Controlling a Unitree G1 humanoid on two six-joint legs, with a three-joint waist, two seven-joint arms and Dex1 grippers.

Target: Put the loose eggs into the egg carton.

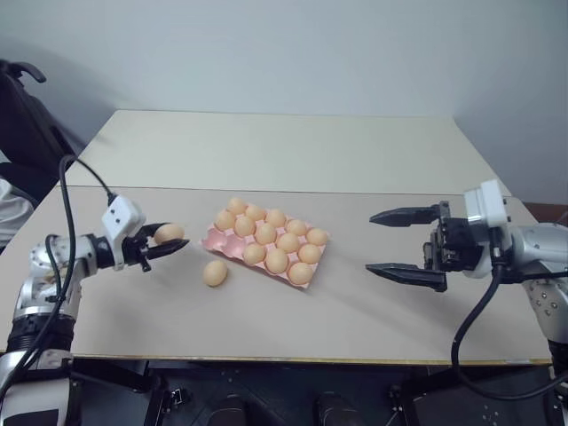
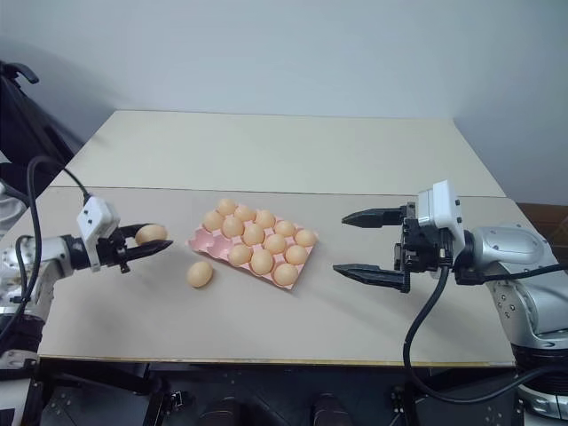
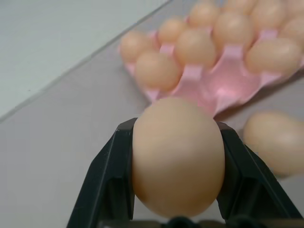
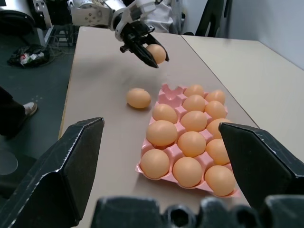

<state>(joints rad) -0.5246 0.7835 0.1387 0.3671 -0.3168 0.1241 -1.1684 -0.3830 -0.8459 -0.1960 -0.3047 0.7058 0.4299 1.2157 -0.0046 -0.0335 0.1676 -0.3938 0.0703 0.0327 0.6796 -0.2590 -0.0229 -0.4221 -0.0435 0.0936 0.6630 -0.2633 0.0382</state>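
Now our left claw (image 1: 161, 243) pinches one egg (image 1: 169, 233) above the table (image 1: 355, 311), beside the nearly full egg carton (image 1: 216, 240); right claw (image 1: 406, 246) spread. A slipping grip could perhaps crack it.

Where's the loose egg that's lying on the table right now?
The loose light orange-tan egg lies on the beige table, beside the pink moulded egg carton on the robot's left.

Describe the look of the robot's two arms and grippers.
Both arms are silver-grey metal with black joints. Each wrist carries a white boxy camera block, and a black cable loops from it. The left gripper and right gripper each have two long, tapered black fingers. No markings are legible.
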